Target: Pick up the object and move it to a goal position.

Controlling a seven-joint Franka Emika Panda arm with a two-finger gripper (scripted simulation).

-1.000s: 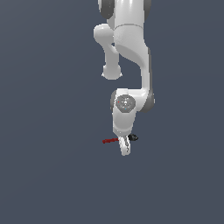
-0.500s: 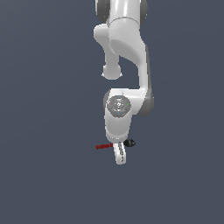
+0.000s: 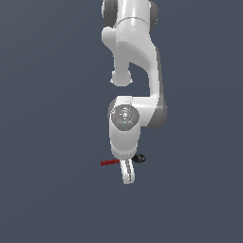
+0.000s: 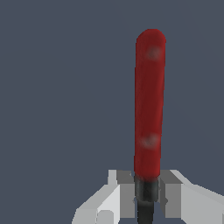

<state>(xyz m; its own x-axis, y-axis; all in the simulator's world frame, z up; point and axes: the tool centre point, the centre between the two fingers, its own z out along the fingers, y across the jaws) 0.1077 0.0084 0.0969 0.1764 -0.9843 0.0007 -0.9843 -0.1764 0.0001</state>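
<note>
A white Panda arm (image 3: 137, 61) is seen hanging down through the middle of the exterior view, with its wrist turned so that the fingers (image 3: 126, 172) point downward over a plain slate-grey bench (image 3: 47, 199). No edge or corner of the bench is shown in either view, so the spot cannot be placed against them; only the middle of the exterior view, somewhat below centre, can be given. The rod (image 3: 110, 162) is held crosswise at the fingers: its red half is seen sticking out level toward the exterior view's left, while the black knob (image 3: 139, 158) shows on the other side of the fingers, toward the exterior view's right. The thin stem between the two ends is hidden behind the white fingers in that view. In the wrist view the red half (image 4: 150, 105) is shown close up, running away from the camera, and its dark stem (image 4: 146, 194) is seen clamped between the two pale finger pads (image 4: 171, 192), which are pressed against it from either side. The rod is thus pinched near its middle. Whether the rod is lifted off the bench or lies touching it cannot be told, since no shadow or contact is visible.
</note>
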